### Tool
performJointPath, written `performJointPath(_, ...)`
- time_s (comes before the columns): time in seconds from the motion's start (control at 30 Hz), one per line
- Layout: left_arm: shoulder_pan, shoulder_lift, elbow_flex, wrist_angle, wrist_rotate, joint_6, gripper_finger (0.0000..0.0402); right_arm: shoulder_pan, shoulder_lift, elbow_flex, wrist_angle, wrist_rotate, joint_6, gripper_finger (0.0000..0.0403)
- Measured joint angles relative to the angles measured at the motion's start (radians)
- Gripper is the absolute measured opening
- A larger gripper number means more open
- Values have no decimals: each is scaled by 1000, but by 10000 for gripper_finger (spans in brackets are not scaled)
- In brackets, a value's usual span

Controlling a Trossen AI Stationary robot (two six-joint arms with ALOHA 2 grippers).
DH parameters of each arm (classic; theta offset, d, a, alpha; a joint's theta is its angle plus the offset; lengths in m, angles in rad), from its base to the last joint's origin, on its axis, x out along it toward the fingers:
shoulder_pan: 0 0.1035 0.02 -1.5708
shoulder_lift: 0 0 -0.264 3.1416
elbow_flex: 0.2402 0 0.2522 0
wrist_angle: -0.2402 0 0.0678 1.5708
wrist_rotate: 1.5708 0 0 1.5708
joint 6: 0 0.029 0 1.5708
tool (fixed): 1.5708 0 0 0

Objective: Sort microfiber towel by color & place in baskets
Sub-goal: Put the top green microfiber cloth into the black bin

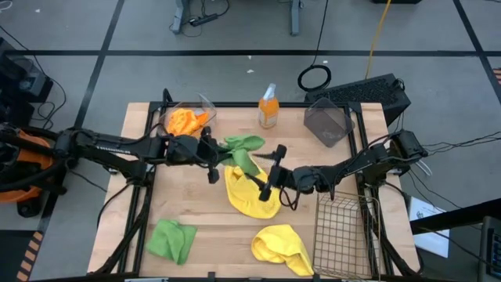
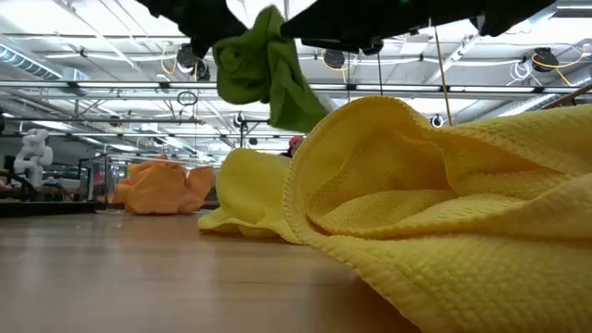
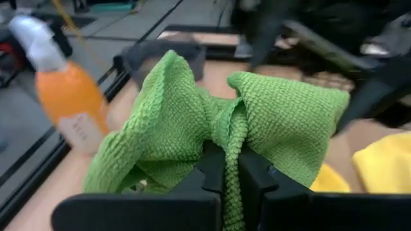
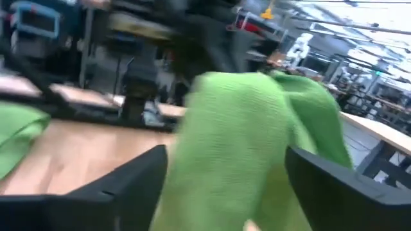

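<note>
My left gripper (image 1: 219, 153) is shut on a bright green towel (image 1: 243, 149) above the table's middle. In the low view this green towel (image 2: 268, 69) hangs clear over a yellow towel (image 2: 416, 213). My right gripper (image 1: 268, 169) is open, with one finger on either side of the green towel (image 4: 244, 147). Under them a yellow towel (image 1: 246, 196) lies crumpled. A second yellow towel (image 1: 282, 244) and a second green one (image 1: 172, 239) lie near the near edge. Orange cloth (image 1: 186, 121) sits in the clear basket (image 1: 205, 104). My left gripper pinches a bunched fold (image 3: 232, 151) of the green towel between its two fingers (image 3: 209, 170), reaching in level from the table's left. The cloth fans out beyond the fingertips and is lifted clear, one end drooping. My right gripper: I cannot tell whether its open fingers (image 4: 138, 183) touch the cloth.
An orange spray bottle (image 1: 268, 106) stands at the far edge, and the left wrist view shows it (image 3: 67, 106) close by. The dark smoky basket (image 1: 329, 124) sits far right. The wire mesh basket (image 1: 344, 231) is near right. Bare wood lies between the near towels.
</note>
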Motion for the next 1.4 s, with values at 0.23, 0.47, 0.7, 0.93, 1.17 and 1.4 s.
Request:
performJointPath(0.23, -70, 0, 0, 113, -6, 44, 17, -41, 0, 0, 41, -130, 125, 373)
performJointPath(0.47, -112, 26, 0, 179, -8, 71, 17, -43, 0, 1, 167, -245, 127, 375)
performJointPath(0.7, -152, 75, 0, 271, 10, 124, 18, -52, 0, 1, 188, -332, 109, 375)
performJointPath(0.93, -178, 104, 0, 318, 85, 173, 20, -60, 0, 1, 190, -379, 120, 367)
performJointPath(1.17, -206, 109, 0, 321, 68, 175, 104, -58, 0, 1, 187, -460, 118, 266)
performJointPath(1.4, -230, 108, 0, 305, 53, 174, 210, -58, -2, 2, 169, -458, 106, 148)
